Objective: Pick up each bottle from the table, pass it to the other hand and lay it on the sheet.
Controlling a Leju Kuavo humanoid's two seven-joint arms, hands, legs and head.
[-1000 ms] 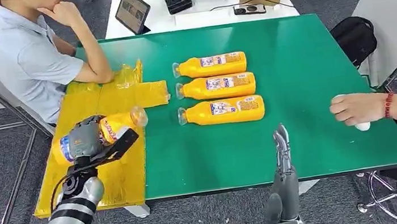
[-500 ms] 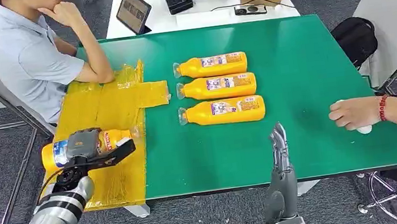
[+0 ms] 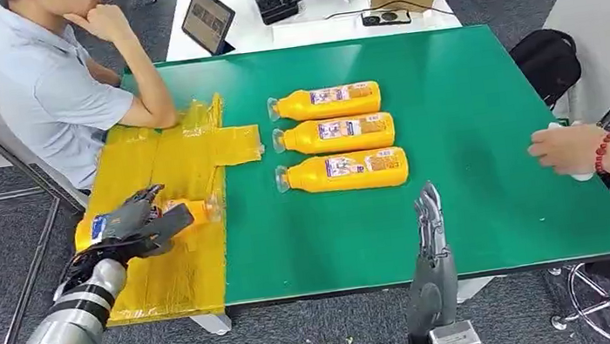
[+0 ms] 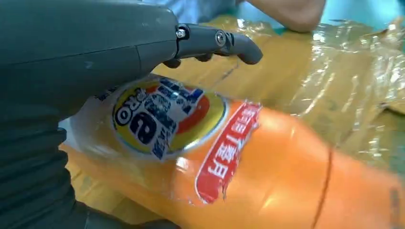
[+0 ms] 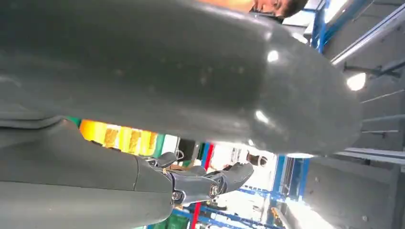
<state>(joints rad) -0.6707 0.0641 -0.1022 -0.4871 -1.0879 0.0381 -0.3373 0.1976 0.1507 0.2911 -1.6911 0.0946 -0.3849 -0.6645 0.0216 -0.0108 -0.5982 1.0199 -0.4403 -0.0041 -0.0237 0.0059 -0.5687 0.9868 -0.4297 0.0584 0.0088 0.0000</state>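
**Four orange bottles: three lined up on the green, one down on the yellow sheet**

So the count is four bottles total. Three of them lie in a neat row on the green table (image 3: 493, 158), caps toward the sheet: far bottle (image 3: 326, 101), middle bottle (image 3: 335, 134), near bottle (image 3: 344, 172), just beside each other, not stacked.

The fourth bottle (image 3: 179, 214) lies on its side on the yellow sheet (image 3: 168, 158), near the sheet's outer edge, cap toward the green. The left hand (image 3: 128, 224) is over it with fingers spread on top of the label end. From the wrist cam the fingers (image 4: 215, 40) look lifted off the label, so I can't tell whether it actually grips the bottle or just rests there.

The right hand (image 3: 431, 222) stands upright at the near table edge, fingers straight, nothing in it.

Two people around: one person (image 3: 54, 89) leaning an elbow on the sheet's far end, plus another person's hand (image 3: 569, 148) at the table's right edge.
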